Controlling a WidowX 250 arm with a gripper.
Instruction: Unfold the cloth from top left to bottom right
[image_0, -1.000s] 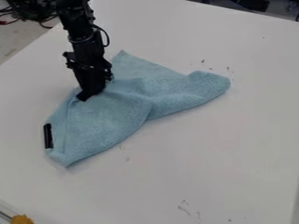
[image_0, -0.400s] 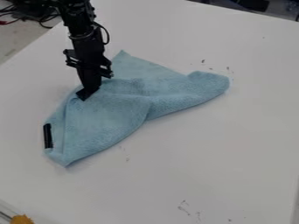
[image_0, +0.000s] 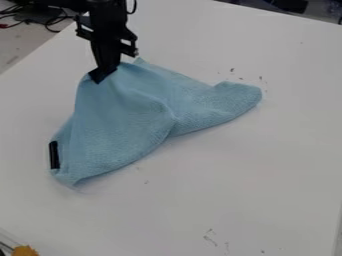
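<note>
Black two-finger gripper (image_0: 102, 77) is at the upper L of the view, hanging down at the end of the black jointed robot arm (image_0: 107, 25), which comes in from the top edge. Its fingers are closed on a pinch of the soft light-blue fabric cloth (image_0: 127, 122), at the cloth's upper-L part, & hold that bit raised. From the pinch, fabric drapes down in a tent shape w/ long soft folds.

Rest of cloth lies on the smooth white tabletop (image_0: 267, 165), L of ctr & up to about mid-view. One rounded, folded-over end points to the R; a pointed corner shows just R of the gripper, & the lower end sits at lower L. A narrow black strip (image_0: 54, 155) runs along the cloth's L edge, near the lower end.

Small dark marks (image_0: 211, 237) on the tabletop near btm, a few more above the cloth's R end. Orange-yellow item (image_0: 25, 250) in btm-L corner, partly cut off. Dark cables (image_0: 52, 22) at top L, beyond the table edge.
</note>
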